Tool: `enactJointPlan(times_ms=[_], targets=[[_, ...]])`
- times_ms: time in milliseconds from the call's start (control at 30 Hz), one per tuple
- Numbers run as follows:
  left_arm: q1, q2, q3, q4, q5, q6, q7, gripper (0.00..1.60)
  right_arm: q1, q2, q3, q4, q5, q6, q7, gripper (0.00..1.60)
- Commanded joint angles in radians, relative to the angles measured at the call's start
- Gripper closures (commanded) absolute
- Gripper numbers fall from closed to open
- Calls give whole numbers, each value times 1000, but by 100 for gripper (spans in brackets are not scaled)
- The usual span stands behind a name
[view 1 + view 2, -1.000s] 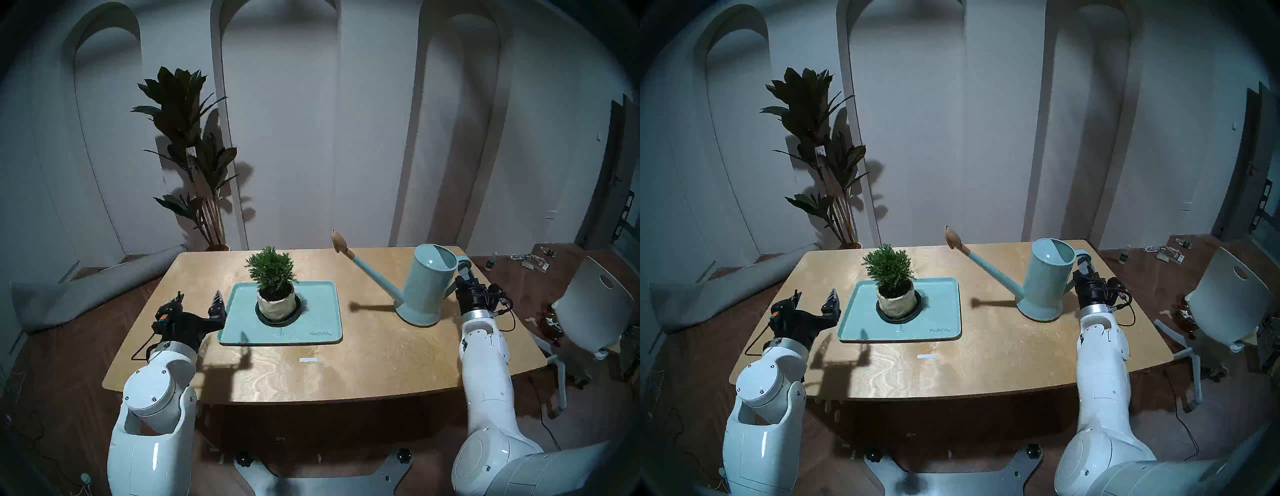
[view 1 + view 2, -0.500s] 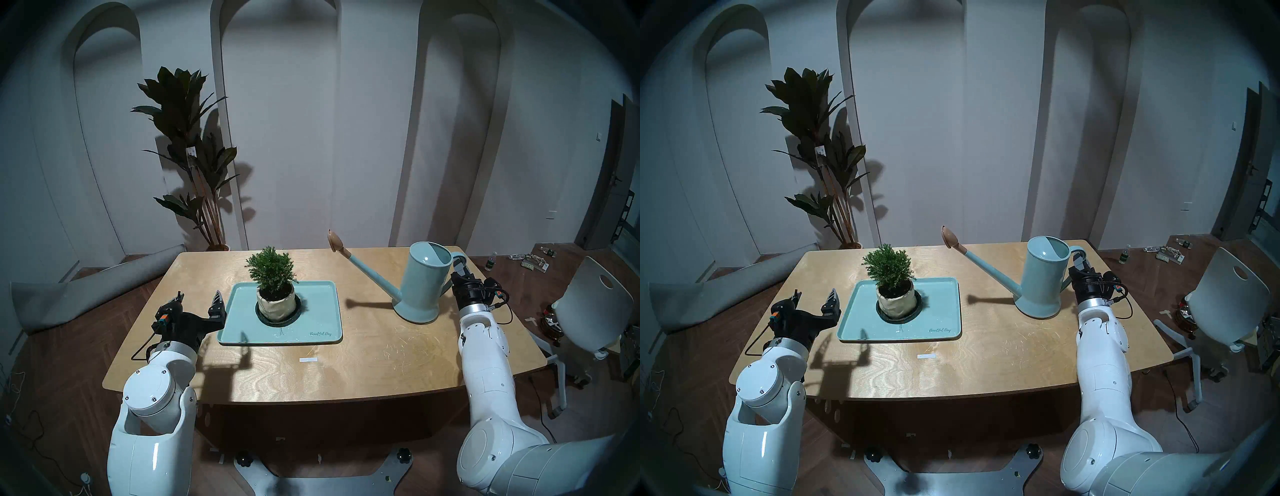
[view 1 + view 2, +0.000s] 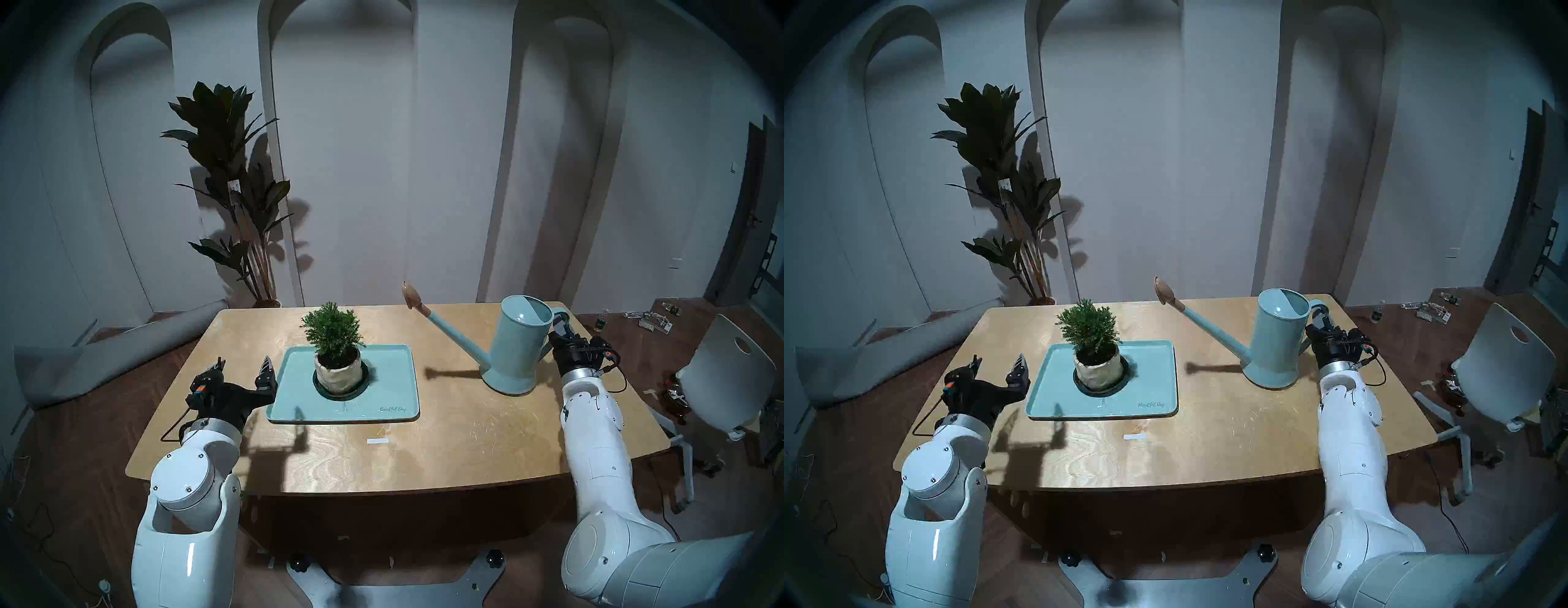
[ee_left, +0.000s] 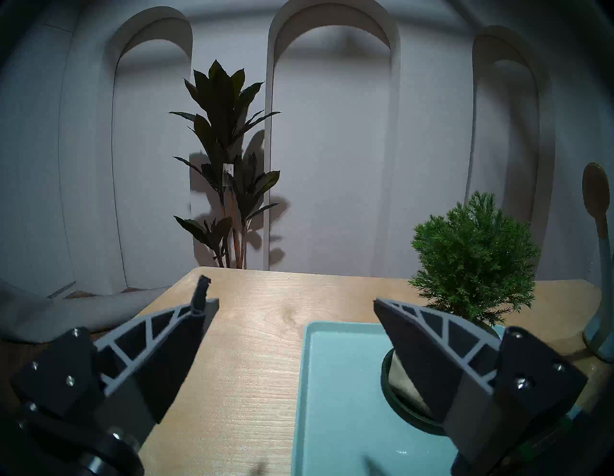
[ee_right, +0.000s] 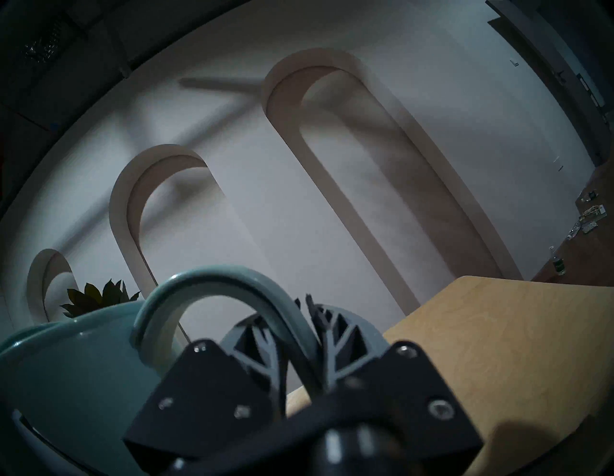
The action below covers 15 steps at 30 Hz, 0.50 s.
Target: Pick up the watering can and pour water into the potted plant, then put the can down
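**Ana:** Where does the watering can (image 3: 518, 344) sit at this point?

**Ben:** Near the table's (image 3: 424, 458) far right corner, its flared base down on the wood or barely clear of it; the head views cannot settle which. The long spout runs up and toward the middle of the far edge, so the tan rose head (image 3: 410, 294) hangs above that edge, well apart from the potted plant (image 3: 335, 348).

**Ana:** And the right gripper (image 5: 304, 327)?

**Ben:** Its fingers (image 5: 335, 335) are drawn narrow around the rear stretch of the loop handle (image 5: 229, 282), one on each side. The wrist view shows the teal bar running between them. Taking the handle rather than the body looks deliberate: the can's cylinder is too broad for that tool, and a handle grip lets a wrist roll tip the spout.

**Ana:** The plant's position?

**Ben:** The small conifer in its cream pot stands on a black saucer (image 3: 339, 392), toward the far side of a teal tray (image 3: 382, 382) at the table's middle. The tray would probably catch any spill.

**Ana:** The left gripper (image 3: 244, 367)?

**Ben:** Spread wide and empty, level beside the tray's left edge, pointing toward the far edge. It seems parked clear of the pouring path.

**Ana:** Progress?

**Ben:** Early, by his judgement: the handle is gripped, with lift, carry and pour not yet done.
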Motion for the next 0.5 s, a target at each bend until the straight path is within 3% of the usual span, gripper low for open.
enactJointPlan(times_ms=[0, 33, 100, 267, 367, 467], targets=[[-4, -2, -3, -24, -3, -4, 2, 0, -36, -13, -24, -116, -40, 65, -66, 33], [-4, -2, -3, -24, -3, -4, 2, 0, -48, -15, -33, -133, -56, 80, -82, 8], [-4, -2, -3, -24, -3, -4, 2, 0, -67, -22, -39, -157, -67, 99, -102, 0], [-4, -2, -3, -24, -3, -4, 2, 0, -116, -32, -56, -217, -101, 159, -149, 0], [-4, -2, -3, -24, -3, -4, 2, 0, -141, -30, -68, -257, -124, 203, -178, 33], [-4, -2, -3, -24, -3, -4, 2, 0, -161, -33, -74, -292, -136, 234, -193, 32]])
